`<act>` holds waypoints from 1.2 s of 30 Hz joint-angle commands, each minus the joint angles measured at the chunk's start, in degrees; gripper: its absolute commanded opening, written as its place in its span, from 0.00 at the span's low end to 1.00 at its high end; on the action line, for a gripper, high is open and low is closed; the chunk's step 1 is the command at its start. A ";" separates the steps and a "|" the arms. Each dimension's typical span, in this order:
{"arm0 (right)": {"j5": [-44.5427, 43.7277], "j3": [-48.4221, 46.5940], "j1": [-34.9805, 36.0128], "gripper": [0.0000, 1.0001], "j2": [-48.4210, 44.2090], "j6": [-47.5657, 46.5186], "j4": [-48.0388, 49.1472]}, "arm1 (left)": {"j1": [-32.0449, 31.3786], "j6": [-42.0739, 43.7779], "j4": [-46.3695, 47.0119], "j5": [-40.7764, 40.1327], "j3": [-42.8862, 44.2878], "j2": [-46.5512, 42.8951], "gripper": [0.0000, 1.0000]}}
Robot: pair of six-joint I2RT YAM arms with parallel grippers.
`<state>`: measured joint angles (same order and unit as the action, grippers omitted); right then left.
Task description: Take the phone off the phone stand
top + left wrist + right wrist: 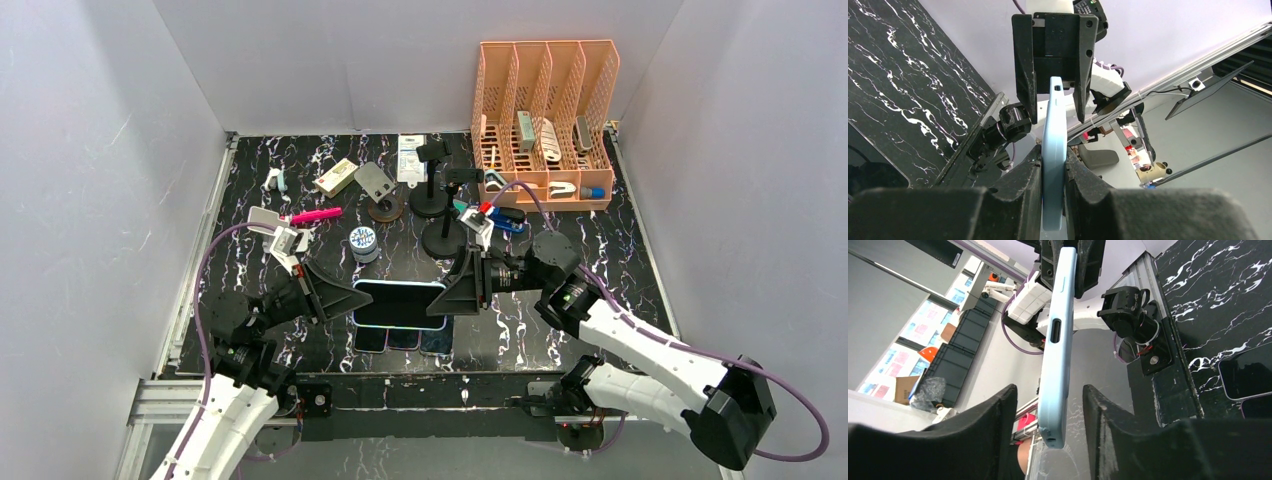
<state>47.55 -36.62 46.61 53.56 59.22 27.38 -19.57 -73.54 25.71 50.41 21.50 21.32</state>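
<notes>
phone point(400, 303) lower centre of top view, long axis left-right, well apart from phone stand point(445, 238); left tool point(362, 298) clamped on its left end; right tool point(443, 292) straddles its right end, jaws apart, gaps both sides

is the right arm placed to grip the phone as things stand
Probably yes: the phone sits between the right fingers, small gaps either side, nothing between; left fingers clamp its other end.

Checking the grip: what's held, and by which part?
The phone, clamped at one short end by the left gripper; the right gripper straddles the other end without touching.
</notes>
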 commanded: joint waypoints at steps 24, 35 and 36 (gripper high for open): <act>-10.75 -2.03 -0.12 0.01 -7.06 -2.42 -4.12 | -0.31 7.07 -15.25 -33.99 3.18 -9.77 0.81; -28.25 0.63 -0.08 0.01 -8.41 -0.52 6.38 | -0.30 10.05 -9.92 -41.91 2.46 -1.86 0.80; -29.30 0.81 0.09 0.01 -7.96 -0.25 7.70 | -0.36 10.65 -8.54 -41.96 2.89 -0.34 0.80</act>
<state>25.58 -35.35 46.52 44.95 57.49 22.85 -19.84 -66.61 12.10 11.46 23.62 16.49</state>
